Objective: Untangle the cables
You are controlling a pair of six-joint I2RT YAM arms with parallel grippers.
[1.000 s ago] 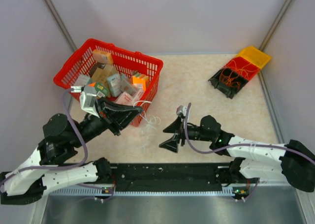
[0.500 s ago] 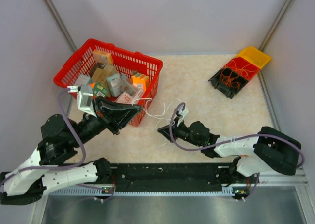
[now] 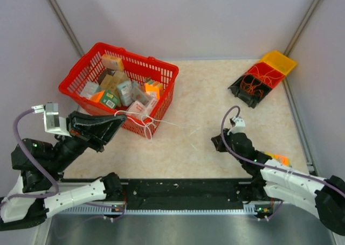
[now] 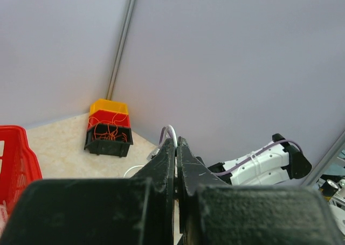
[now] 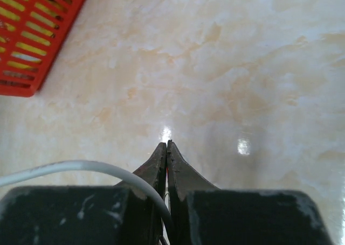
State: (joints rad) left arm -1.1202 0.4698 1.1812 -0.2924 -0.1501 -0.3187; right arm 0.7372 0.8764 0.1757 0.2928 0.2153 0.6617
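The cables (image 3: 144,125) are a small knot of whitish hair-thin wires hanging just in front of the red basket. My left gripper (image 3: 122,118) is shut on their left end, its jaws pressed together in the left wrist view (image 4: 176,142). From the knot a fine strand runs right across the table toward my right gripper (image 3: 214,142). That gripper is shut too, low over the table (image 5: 166,145), with a thin thread showing in the seam between its jaws. The strand is too fine to follow all the way.
A red basket (image 3: 135,56) full of small boxes stands at the back left, right behind the knot. Stacked black, red and yellow bins (image 3: 262,75) sit at the back right, holding more orange wires (image 3: 249,85). Grey walls close three sides.
My right gripper has shut and drawn back to the right. The left arm has pulled back to the left with the wires, so the strands now stretch between the two grippers.
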